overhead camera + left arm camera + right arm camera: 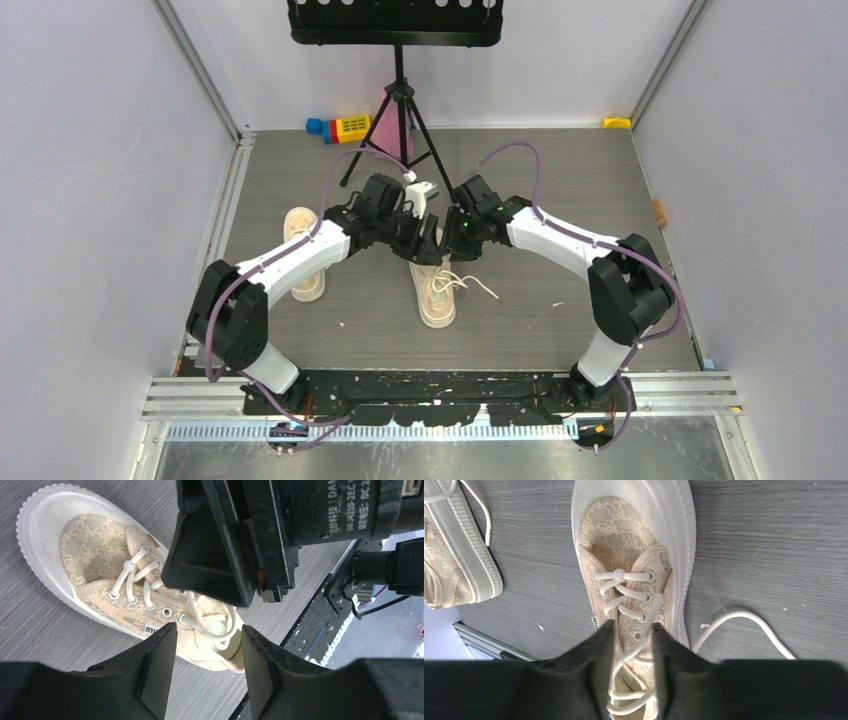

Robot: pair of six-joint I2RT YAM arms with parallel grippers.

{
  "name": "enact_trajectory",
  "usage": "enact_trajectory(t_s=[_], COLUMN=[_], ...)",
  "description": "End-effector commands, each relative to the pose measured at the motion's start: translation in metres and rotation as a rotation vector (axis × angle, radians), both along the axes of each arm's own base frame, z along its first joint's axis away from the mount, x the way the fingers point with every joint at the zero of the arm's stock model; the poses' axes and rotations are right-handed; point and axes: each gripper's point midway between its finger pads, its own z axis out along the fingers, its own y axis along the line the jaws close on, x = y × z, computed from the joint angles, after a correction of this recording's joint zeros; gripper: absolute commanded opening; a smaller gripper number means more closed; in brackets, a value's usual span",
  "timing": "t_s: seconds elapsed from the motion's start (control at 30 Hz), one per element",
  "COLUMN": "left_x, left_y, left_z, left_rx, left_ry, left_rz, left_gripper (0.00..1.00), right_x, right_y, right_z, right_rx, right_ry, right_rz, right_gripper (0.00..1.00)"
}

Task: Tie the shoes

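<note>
Both pincers hang over one sneaker, so the step in hand looks like picking up its untied laces (629, 591). Of the two, the right pincer (633, 666) is parted only a little. Its fingers straddle the sneaker's throat and a lace strand runs slack up the gap. Neither pad presses that strand, so this pincer holds nothing. The left pincer (207, 667) is spread wider above the heel opening, where a lace loop lies, and it is empty too. The right pincer's black body fills the view just beyond it.

That sneaker (437, 295) lies about midway across the counter (570, 200), with its toe toward the far edge. Its free lace end (478, 285) trails toward the right edge. The second sneaker (303, 250) sits nearer the left edge, partly under the left arm, and its laces can be made out only in part. A tripod music stand (400, 110) and toy blocks (340, 127) stand at the far edge.

No knot is started. The next move probably calls for each pincer to close on its own strand. Each would need to go low enough to catch the thin lace without pinching the upper, before the two draw apart to cross.
</note>
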Motion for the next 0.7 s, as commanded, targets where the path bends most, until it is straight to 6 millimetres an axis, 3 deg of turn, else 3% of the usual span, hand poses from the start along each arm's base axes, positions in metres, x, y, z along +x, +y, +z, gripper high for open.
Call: enact_trajectory(t_s=[0.0, 0.1, 0.37, 0.57, 0.67], left_x=[0.002, 0.004, 0.011, 0.015, 0.021], left_y=[0.005, 0.009, 0.0, -0.012, -0.014], left_z=[0.009, 0.01, 0.02, 0.032, 0.028], left_rx=[0.001, 0.003, -0.051, -0.144, -0.147], left_ry=[-0.055, -0.083, -0.099, -0.098, -0.086], left_rz=[0.019, 0.043, 0.06, 0.084, 0.118], left_gripper=[0.52, 0.53, 0.56, 0.6, 0.56], right_x=[0.013, 0.017, 0.022, 0.021, 0.02], right_y=[0.016, 0.016, 0.025, 0.029, 0.029], right_z=[0.016, 0.032, 0.084, 0.105, 0.109], right_rx=[0.076, 0.083, 0.151, 0.191, 0.2], right_ry=[-0.028, -0.066, -0.143, -0.161, -0.164], right_rz=[-0.015, -0.021, 0.017, 0.026, 0.028], right_gripper=[0.15, 0.01, 0.0, 0.0, 0.0])
